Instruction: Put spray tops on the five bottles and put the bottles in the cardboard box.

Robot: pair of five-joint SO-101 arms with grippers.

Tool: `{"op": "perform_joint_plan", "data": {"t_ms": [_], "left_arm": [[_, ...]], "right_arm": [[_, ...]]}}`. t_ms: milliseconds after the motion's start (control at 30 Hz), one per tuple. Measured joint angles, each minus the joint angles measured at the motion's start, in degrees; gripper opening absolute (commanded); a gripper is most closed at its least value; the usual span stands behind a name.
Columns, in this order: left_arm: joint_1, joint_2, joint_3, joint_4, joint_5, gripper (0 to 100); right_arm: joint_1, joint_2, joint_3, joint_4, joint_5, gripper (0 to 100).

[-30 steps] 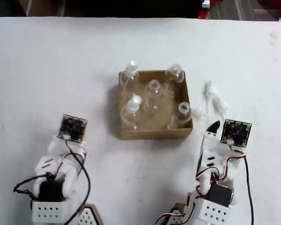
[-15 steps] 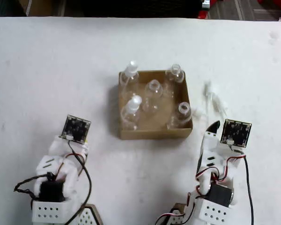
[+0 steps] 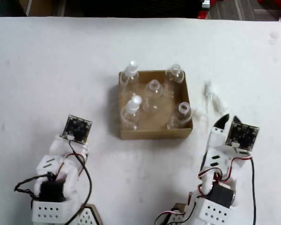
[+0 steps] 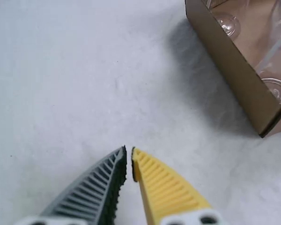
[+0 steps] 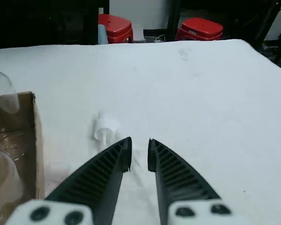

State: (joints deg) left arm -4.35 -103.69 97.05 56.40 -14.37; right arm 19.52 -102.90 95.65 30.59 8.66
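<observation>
Our right gripper (image 5: 139,152) hangs narrowly parted and empty, on the near side of a loose spray top (image 5: 104,127) lying right of the cardboard box (image 3: 154,134). It looks light, rigid and slippery, so we would pinch its collar.

— What is different on the right side?

— The right gripper (image 3: 229,121) swings toward the table's (image 3: 37,56) right edge and a little toward its far edge. It now stands near the loose spray tops (image 3: 214,101), slightly closer to the right edge than they are.

— Does the arm behind it go along?

— Yes, the right arm (image 3: 218,164) now leans the same way, and the right camera board (image 3: 242,135) sits closer to the right edge than a second ago.

— And the left side?

— The left camera board (image 3: 78,129) creeps slightly toward the right edge and the near edge, mostly in the first half second.
</observation>
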Motion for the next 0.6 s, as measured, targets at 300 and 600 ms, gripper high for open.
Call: {"op": "perform_joint_plan", "data": {"t_ms": [300,600], "left_arm": [[0.0,0.0,0.0,-1.1,0.0,2],[0.0,0.0,0.0,-1.1,0.0,2]], "right_arm": [[-3.5,1.8,-4.9,3.4,6.0,11.8],[-4.3,27.4,-33.1,9.9,8.2,11.6]]}}
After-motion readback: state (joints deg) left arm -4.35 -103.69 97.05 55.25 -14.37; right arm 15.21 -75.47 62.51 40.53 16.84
